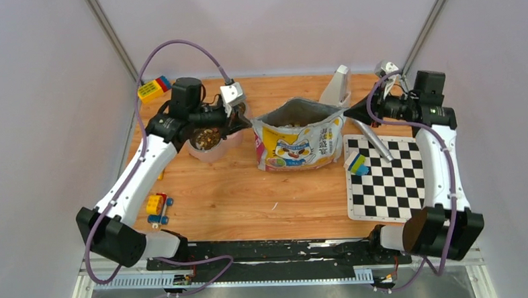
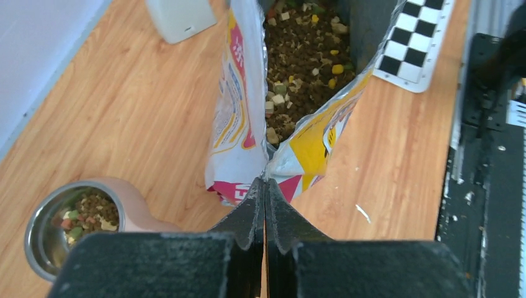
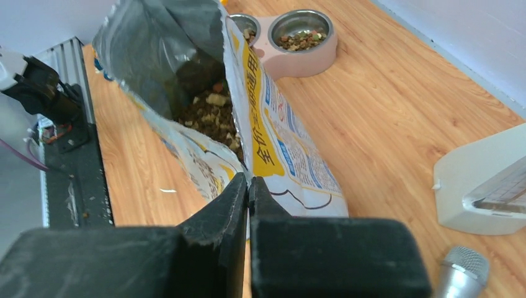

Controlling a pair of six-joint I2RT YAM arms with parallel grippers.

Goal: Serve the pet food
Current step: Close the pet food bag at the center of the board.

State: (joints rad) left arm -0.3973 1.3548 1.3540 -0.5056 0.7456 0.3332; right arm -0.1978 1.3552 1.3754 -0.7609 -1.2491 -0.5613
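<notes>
The yellow-and-white pet food bag (image 1: 298,139) stands open in the middle of the table. Brown kibble shows inside it in the left wrist view (image 2: 304,56) and the right wrist view (image 3: 211,118). My left gripper (image 1: 244,118) is shut, pinching the bag's left top edge (image 2: 265,181). My right gripper (image 1: 352,109) is shut, pinching the bag's right top edge (image 3: 248,180). The pink double steel bowl (image 1: 207,143) sits under my left wrist, left of the bag. It holds some kibble (image 2: 87,214), which also shows in the right wrist view (image 3: 302,40).
A checkerboard mat (image 1: 387,180) lies at the right with a blue-yellow block (image 1: 357,164) and a silver microphone (image 1: 375,141) on it. A white object (image 1: 336,89) stands behind the bag. A toy car (image 1: 156,206) and a yellow block (image 1: 152,89) lie at the left.
</notes>
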